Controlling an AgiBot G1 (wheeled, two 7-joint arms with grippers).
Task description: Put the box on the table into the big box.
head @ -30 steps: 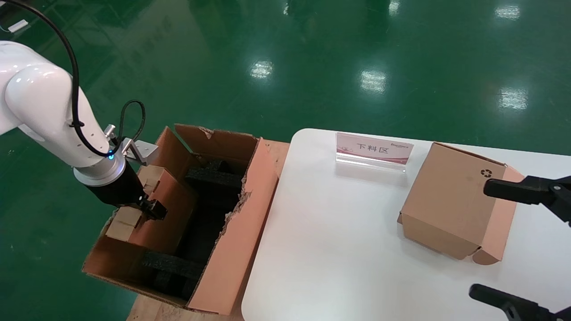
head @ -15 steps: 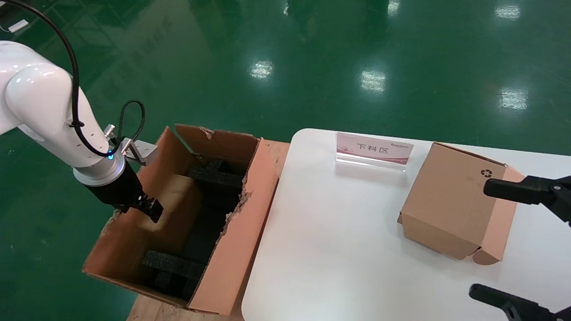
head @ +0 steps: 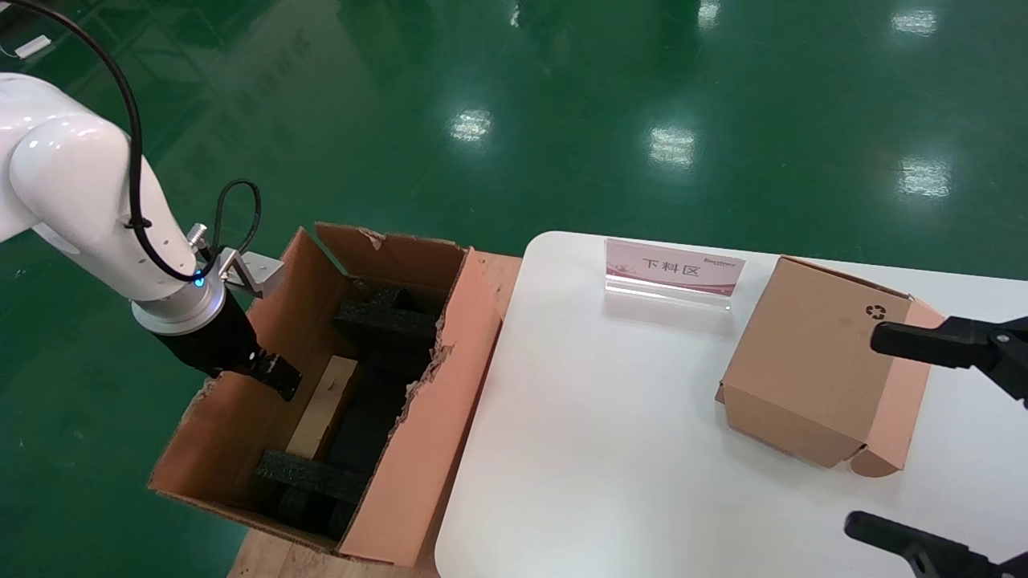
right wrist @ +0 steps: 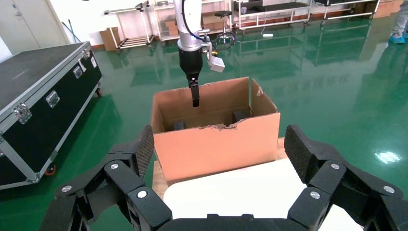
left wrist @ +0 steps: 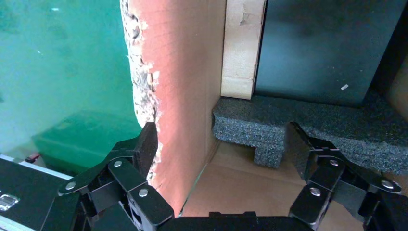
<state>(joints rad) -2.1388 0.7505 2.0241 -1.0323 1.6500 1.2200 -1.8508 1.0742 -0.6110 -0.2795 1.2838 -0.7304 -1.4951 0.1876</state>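
The big box (head: 434,433) stands left of the white table (head: 602,449), with black foam blocks (head: 385,317) inside. The box shows only as a pale cardboard edge (head: 325,405) low inside it, against the left wall; the same edge (left wrist: 243,48) appears in the left wrist view. My left gripper (head: 269,371) is open at that wall's torn rim. In the left wrist view the left gripper (left wrist: 221,149) has one finger outside the wall and one inside, holding nothing. My right gripper (head: 863,429) hangs open over the table's right side.
A second cardboard box with a recycling symbol (head: 811,361) sits on the table beside the right gripper's fingers. A pink sign stand (head: 673,269) is at the table's back edge. A wooden pallet (head: 265,558) lies under the big box. A black flight case (right wrist: 43,96) stands further off.
One second ago my left gripper held the box at the big box's left wall. It has opened, and the box has dropped down inside. The right arm has not moved.
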